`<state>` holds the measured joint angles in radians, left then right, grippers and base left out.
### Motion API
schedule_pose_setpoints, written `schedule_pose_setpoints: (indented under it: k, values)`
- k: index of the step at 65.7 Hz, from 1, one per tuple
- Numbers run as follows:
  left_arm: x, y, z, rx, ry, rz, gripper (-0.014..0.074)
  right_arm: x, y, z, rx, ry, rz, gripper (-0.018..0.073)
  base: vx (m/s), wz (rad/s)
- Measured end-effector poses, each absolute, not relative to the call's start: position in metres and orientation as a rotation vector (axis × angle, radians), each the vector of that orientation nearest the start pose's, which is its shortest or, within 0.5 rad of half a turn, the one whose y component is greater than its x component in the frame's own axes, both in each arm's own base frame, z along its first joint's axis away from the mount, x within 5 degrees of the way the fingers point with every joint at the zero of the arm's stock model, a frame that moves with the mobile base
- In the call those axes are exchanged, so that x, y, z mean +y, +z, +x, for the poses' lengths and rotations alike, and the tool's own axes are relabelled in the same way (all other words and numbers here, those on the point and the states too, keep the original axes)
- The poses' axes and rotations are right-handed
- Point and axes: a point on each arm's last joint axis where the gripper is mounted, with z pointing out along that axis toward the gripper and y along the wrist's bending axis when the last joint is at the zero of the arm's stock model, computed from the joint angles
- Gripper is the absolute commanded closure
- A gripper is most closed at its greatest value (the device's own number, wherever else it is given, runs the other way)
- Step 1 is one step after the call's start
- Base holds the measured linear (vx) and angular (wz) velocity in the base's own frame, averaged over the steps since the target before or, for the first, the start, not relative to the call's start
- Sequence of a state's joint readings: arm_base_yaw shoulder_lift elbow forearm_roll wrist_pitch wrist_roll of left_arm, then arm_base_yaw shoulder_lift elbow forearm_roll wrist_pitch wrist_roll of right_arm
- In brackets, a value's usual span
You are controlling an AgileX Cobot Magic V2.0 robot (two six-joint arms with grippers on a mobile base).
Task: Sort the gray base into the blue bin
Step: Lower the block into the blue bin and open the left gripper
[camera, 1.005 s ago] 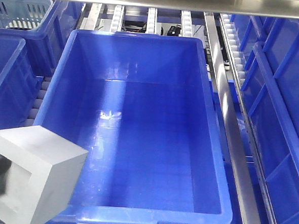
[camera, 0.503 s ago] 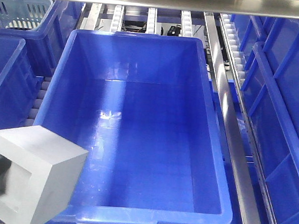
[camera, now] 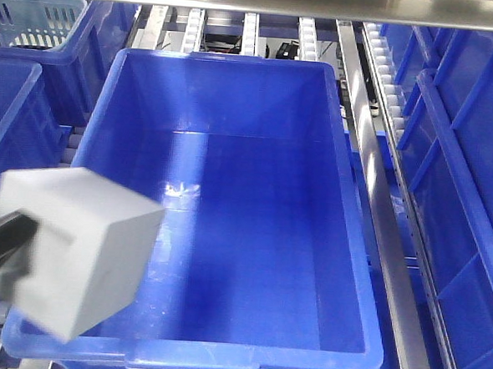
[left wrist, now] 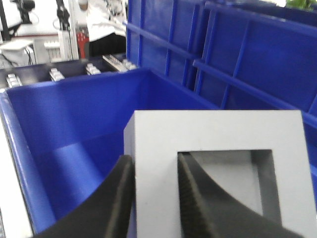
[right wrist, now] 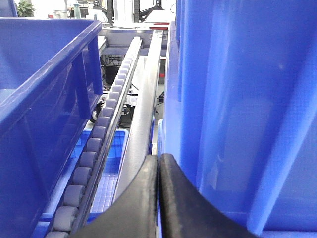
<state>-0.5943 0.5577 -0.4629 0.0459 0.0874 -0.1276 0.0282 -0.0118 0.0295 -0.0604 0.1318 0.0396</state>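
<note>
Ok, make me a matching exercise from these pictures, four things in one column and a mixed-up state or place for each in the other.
Things:
1. gray base
2. blue bin
3. right gripper
4. lattice basket

States:
A. shut, holding nothing
B. far left corner
C. pinched by the left gripper over the bin's near left corner
D. nothing inside

Pairs: 1-C, 2-D, 3-A, 4-B

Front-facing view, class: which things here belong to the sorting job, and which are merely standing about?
Job:
gray base, gripped by left gripper
blue bin, holding nothing

Standing about:
lattice-sided basket
neighbouring blue crates
roller rails
right gripper, shut on nothing
</note>
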Motion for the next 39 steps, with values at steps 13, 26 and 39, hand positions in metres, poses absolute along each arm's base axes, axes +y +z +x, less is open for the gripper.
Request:
schedule_pose_setpoints:
  k: [13,26,39]
  values:
    - [-0.093,0.323,0.138,1.705,-0.493,0.445,0.0584,0.001,0.192,0.057,1.633,0.0,-0.033,0.0568,0.0,0.0]
    - [-0.123,0.318,0.182,1.813,-0.468,0.474,0.0577,0.001,0.192,0.057,1.633,0.0,-0.033,0.0568,0.0,0.0]
    - [-0.153,0.299,0.226,1.927,-0.439,0.504,0.0573,0.001,0.192,0.057,1.633,0.0,-0.033,0.0568,0.0,0.0]
